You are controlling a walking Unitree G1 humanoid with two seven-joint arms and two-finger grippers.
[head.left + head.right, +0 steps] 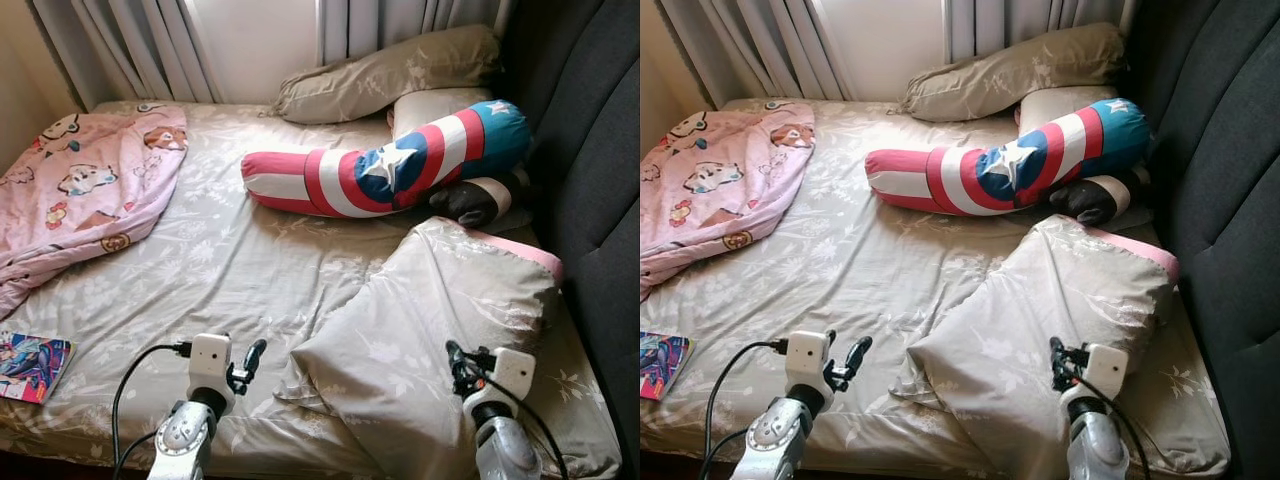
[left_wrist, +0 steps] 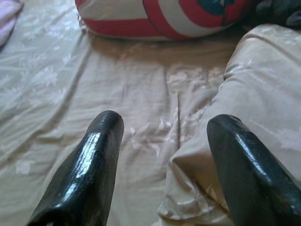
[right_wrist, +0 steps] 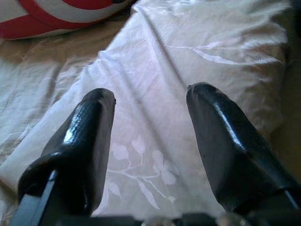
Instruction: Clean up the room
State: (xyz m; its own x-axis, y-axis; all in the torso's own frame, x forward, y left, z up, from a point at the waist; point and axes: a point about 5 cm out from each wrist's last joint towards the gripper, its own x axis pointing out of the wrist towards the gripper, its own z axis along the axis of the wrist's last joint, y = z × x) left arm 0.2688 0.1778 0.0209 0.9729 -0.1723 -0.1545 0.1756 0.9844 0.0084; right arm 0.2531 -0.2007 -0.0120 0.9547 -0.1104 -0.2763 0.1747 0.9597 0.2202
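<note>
A beige floral pillow (image 1: 440, 320) lies askew on the bed's near right, a pink edge showing at its far corner. My right gripper (image 1: 458, 366) hovers open over its near end, nothing between the fingers (image 3: 89, 141). My left gripper (image 1: 248, 362) is open just left of the pillow's near corner (image 2: 188, 188), above the beige sheet (image 1: 220, 260). A long red, white and blue star bolster (image 1: 400, 165) lies across the bed's middle. A pink cartoon blanket (image 1: 85, 190) is bunched at the far left. A colourful book (image 1: 30, 365) rests at the near left edge.
Another beige pillow (image 1: 390, 75) and a white one (image 1: 430, 105) sit at the far end under the curtains (image 1: 150, 45). A dark padded headboard (image 1: 600, 180) runs along the right side. A black and white plush (image 1: 480, 200) lies beside the bolster.
</note>
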